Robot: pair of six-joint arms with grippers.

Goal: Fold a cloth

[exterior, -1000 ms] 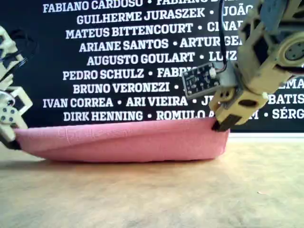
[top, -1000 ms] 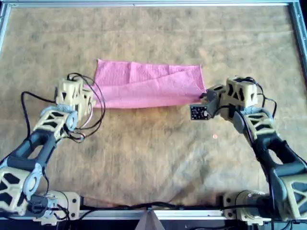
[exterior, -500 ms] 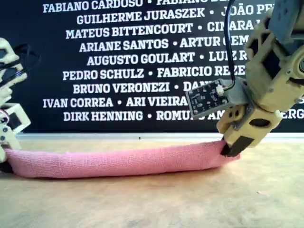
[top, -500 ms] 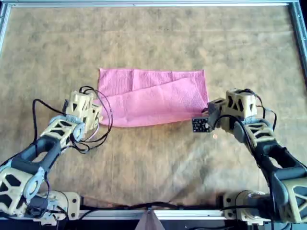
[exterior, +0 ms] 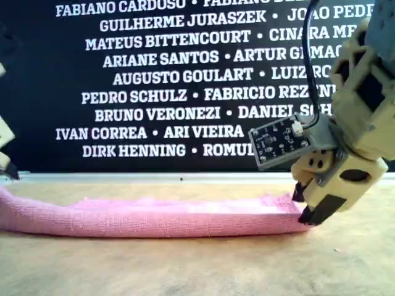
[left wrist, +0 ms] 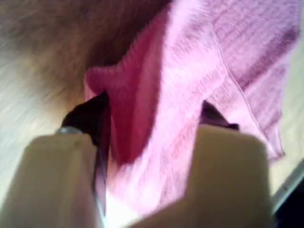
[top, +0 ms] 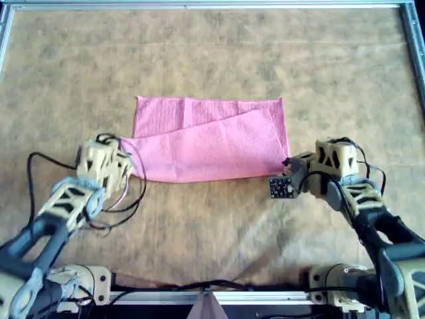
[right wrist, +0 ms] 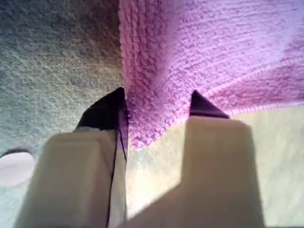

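The pink cloth point(top: 209, 139) lies folded over itself on the brown table mat, low and flat in the exterior view point(exterior: 154, 216). My left gripper point(top: 129, 169) is open around the near corner at the overhead view's left; pink fabric bunches between its fingers in the left wrist view point(left wrist: 152, 114). My right gripper point(top: 287, 163) is open at the near corner at the overhead view's right, close to the mat point(exterior: 307, 205). In the right wrist view the cloth's edge point(right wrist: 152, 118) sits loose between the two dark pads. The upper layer covers most of the lower layer, leaving a far strip point(top: 166, 109) showing.
A small circuit board point(top: 280, 187) hangs off the right gripper's side, seen too in the exterior view point(exterior: 278, 140). Loose black cables point(top: 129, 199) loop beside the left wrist. A metal frame point(top: 199, 5) borders the mat. A dark banner with names point(exterior: 154, 74) stands behind.
Both grippers have drawn the cloth's held edge toward the overhead view's near side and lowered it; the raised fold has sunk flat onto the mat.
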